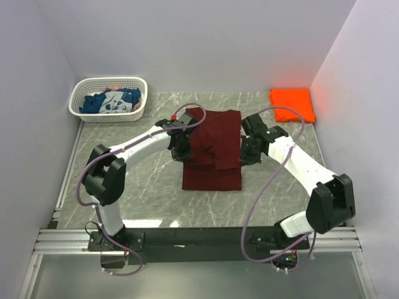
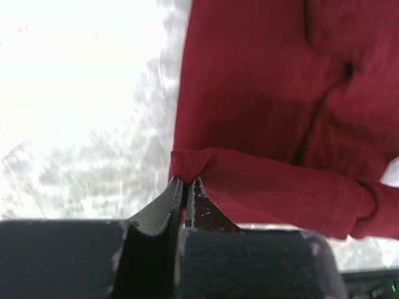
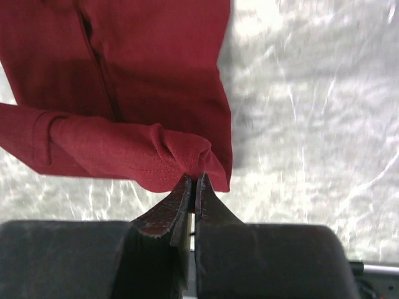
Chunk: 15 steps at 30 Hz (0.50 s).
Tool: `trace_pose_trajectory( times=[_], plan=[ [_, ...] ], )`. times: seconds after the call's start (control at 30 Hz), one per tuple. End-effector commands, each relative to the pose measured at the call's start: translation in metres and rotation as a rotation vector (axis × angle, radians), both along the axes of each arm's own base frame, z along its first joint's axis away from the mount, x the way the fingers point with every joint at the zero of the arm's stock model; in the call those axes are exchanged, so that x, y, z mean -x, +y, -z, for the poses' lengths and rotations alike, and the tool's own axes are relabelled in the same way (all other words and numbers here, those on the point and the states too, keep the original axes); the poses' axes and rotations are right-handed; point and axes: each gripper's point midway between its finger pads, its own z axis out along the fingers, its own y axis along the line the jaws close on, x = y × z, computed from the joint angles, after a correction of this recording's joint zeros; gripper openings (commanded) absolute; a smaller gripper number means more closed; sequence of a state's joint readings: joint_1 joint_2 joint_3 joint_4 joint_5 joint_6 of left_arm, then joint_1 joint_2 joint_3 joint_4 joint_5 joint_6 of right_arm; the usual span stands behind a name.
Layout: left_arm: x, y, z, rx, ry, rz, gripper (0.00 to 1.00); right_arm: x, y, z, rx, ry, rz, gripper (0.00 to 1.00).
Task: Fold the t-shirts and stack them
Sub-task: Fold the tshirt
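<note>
The left gripper (image 2: 186,182) has its two fingers pressed together. Between the tips it pinches a small raised corner of the dark maroon t-shirt (image 1: 212,174). In the left wrist view the cloth spreads from this pinch upward and to the right, and bare marble shows on the left side of the fingers.

The right gripper (image 3: 194,179) is closed in the same way, and its tips hold a bunched fold of the same shirt. In the right wrist view the cloth goes from there upward and to the left, and the bare surface is on the right.

In the top view the maroon shirt lies in the middle of the grey table (image 1: 143,187), between the two grippers. The left gripper is at its left edge and the right gripper at its right edge, about at the same height. The shirt is partly folded: an upper layer lies over the part beneath, and the end nearest to the arm bases is flat and has a straight edge.

The orange t-shirt (image 1: 292,104) lies folded in the far right corner, well apart from both grippers. The blue t-shirt (image 1: 106,103) with white print lies crumpled inside the white basket (image 1: 106,116), in the far left corner.
</note>
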State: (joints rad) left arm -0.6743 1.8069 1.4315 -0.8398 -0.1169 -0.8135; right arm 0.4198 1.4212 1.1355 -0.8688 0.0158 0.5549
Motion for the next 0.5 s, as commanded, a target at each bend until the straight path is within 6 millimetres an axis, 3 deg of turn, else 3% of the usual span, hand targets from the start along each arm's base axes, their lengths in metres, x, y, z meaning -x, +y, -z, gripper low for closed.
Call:
trace_pose_trajectory(
  times=[0.0, 0.2, 0.47],
  plan=[
    [-0.035, 0.006, -0.01, -0.042, -0.089, -0.011, 0.01, -0.037, -0.004, -0.012, 0.025, -0.094, 0.003, 0.0],
    [-0.061, 0.006, 0.004, -0.047, -0.103, -0.03, 0.01, -0.063, -0.004, 0.009, 0.033, -0.077, 0.015, 0.0],
    [-0.08, 0.003, 0.024, -0.052, -0.121, -0.026, 0.01, -0.076, -0.013, 0.039, 0.066, -0.027, 0.034, 0.0]
  ],
)
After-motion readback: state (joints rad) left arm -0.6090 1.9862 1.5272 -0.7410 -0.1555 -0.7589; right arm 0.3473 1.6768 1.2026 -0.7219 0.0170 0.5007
